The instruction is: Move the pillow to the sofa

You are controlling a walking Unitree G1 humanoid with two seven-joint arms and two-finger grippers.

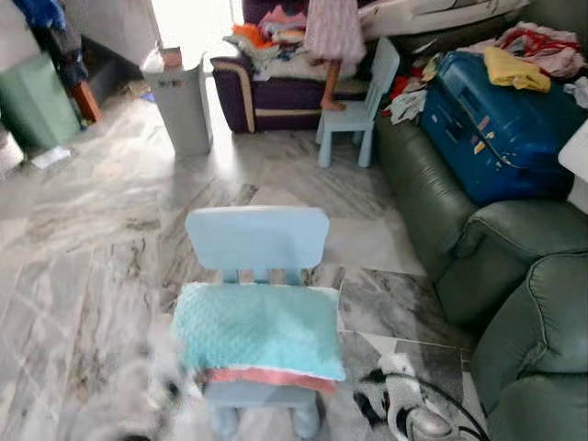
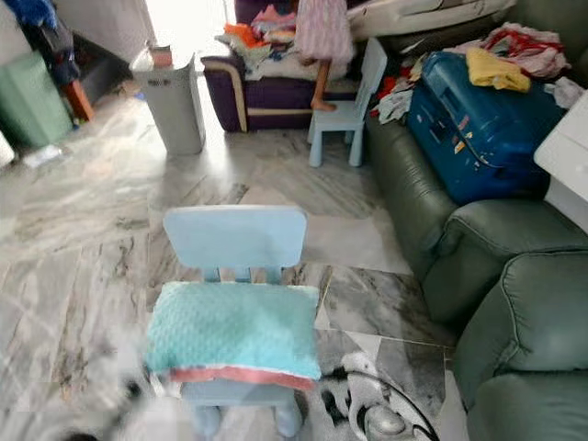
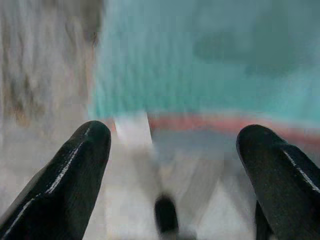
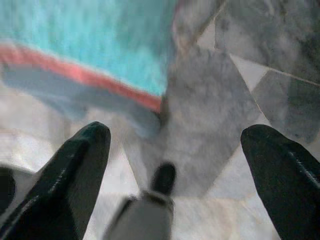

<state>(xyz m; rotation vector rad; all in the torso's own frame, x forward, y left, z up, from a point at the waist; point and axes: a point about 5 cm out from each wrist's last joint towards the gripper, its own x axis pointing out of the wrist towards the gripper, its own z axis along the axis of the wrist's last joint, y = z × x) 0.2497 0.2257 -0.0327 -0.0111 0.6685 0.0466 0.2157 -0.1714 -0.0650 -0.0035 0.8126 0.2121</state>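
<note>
No brand, label or writing is legible on any item.

The turquoise textured fabric pillow with a coral-red band along its near edge [image 1: 259, 333] lies flat on the seat of a small pale-blue plastic child's chair [image 1: 257, 237]. The pillow covers most of the seat and its near edge stops short of the seat front. The chair backrest stands upright on the far side of the pillow.

The dark green leather sofa [image 1: 514, 276] runs along the right side, with open grey-veined marble floor [image 1: 83, 239] between it and the chair. A blue hard-shell suitcase [image 1: 491, 124] and loose clothing occupy the far sofa cushions; the near cushions are bare. To the left of the chair the floor is open. Farther back stand a second pale-blue chair [image 1: 354, 101], a grey bin [image 1: 179, 101] and a purple armchair heaped with clothes [image 1: 276, 87]. A person's leg rests on the second chair.

The left claw [image 3: 175, 145] is open, fingers wide apart, positioned below and in front of the pillow's coral band, not touching it. The right claw [image 4: 175, 145] is open, fingers wide apart, positioned near the pillow's right front corner, over the floor, not touching it. Both wrist views are motion-blurred
</note>
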